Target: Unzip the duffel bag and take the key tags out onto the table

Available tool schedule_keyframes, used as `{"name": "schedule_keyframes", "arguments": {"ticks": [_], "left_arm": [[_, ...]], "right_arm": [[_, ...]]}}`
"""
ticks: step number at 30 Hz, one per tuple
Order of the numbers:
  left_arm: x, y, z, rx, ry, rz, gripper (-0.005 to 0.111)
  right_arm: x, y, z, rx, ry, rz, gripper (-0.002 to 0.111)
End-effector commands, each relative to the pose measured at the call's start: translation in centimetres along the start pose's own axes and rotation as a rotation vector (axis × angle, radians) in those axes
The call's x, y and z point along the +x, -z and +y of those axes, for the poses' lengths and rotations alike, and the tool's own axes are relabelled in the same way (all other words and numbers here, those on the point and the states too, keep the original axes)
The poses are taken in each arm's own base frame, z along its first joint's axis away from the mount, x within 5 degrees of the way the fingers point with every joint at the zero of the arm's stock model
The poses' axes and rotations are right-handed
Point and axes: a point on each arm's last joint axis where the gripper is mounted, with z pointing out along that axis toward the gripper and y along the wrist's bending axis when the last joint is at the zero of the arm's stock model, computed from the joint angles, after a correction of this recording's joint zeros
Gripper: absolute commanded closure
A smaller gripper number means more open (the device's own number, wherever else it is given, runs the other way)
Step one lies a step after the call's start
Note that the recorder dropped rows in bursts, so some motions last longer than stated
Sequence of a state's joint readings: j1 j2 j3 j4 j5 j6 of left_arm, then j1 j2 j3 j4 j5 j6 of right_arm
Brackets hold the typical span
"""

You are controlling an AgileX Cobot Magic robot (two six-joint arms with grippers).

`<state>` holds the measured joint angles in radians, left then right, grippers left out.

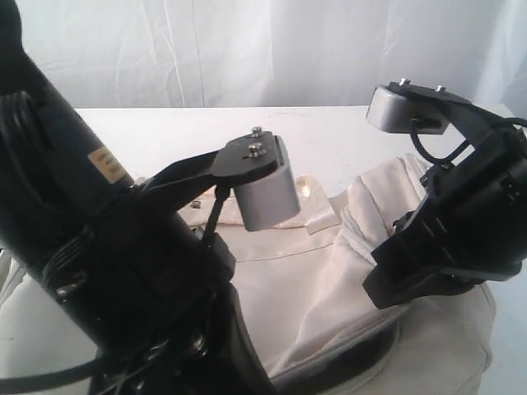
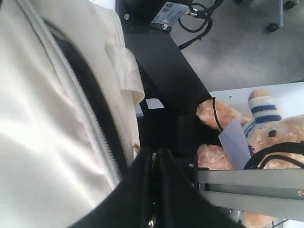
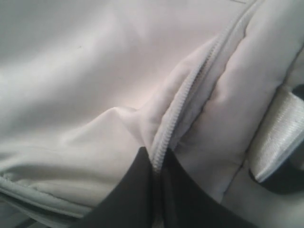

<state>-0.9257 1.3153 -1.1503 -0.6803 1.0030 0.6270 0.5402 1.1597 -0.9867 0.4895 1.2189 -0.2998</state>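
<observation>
The cream-white duffel bag [image 1: 321,280] lies crumpled on the white table [image 1: 329,140] between both arms. In the left wrist view its zipper stands parted, with dark lining [image 2: 90,95] showing between the two rows of teeth. My left gripper [image 2: 154,159] is shut at the near end of that opening, a thin grey sliver pinched between its tips. My right gripper [image 3: 156,166] is shut on a closed stretch of grey zipper [image 3: 190,95], pinching the fabric fold with it. The key tags are out of view.
A webbing handle [image 3: 275,137] and a black D-ring [image 3: 280,175] sit beside the right gripper. Inside the table edge, a tan teddy bear [image 2: 270,137] lies on the table top, behind a grey metal rail [image 2: 247,185]. The bulky left arm [image 1: 99,271] blocks the bag's left part.
</observation>
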Motion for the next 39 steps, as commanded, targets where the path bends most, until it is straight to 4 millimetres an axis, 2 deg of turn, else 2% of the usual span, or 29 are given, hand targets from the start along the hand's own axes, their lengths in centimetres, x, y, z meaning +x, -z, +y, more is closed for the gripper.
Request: {"name": "schedule_keyframes", "arguments": {"ticks": [1,6,12,17,22,25,30,39], "left_arm": [[2.3,0.7,-1.9,0.061,0.064,0.109,0.107],[4.9,0.5,-2.6,0.027,0.153,0.126,0.107],[7.4,1.1,-3.4,-0.128,0.224,0.005,0.107],[8.7,3.8,-5.4,-0.259,0.230,-0.186,0.107],[9.8,6.0,-8.4,-0.238,0.217,-0.341,0.107],[9.7,6.9,-9.1,-0.246,0.196,-0.446,0.107],[9.1,6.7,-8.5,-0.252,0.224,-0.518,0.107],[11.1,2.8,-5.5,-0.256,0.358,-0.565,0.107]], "right_arm": [[0.2,0.1,-0.5,0.062,0.033,0.004,0.108],[0.1,0.1,-0.6,0.070,0.035,-0.010,0.108],[-0.2,0.1,-0.7,0.079,0.036,-0.038,0.108],[-0.3,0.1,-0.9,0.099,0.043,-0.050,0.108],[-0.3,0.1,-1.2,0.141,0.061,-0.049,0.108],[-0.6,0.2,-1.3,0.148,0.062,-0.075,0.108],[-0.8,0.2,-1.4,0.156,0.064,-0.102,0.108],[-1.7,0.4,-1.6,0.185,0.072,-0.203,0.106]]}}
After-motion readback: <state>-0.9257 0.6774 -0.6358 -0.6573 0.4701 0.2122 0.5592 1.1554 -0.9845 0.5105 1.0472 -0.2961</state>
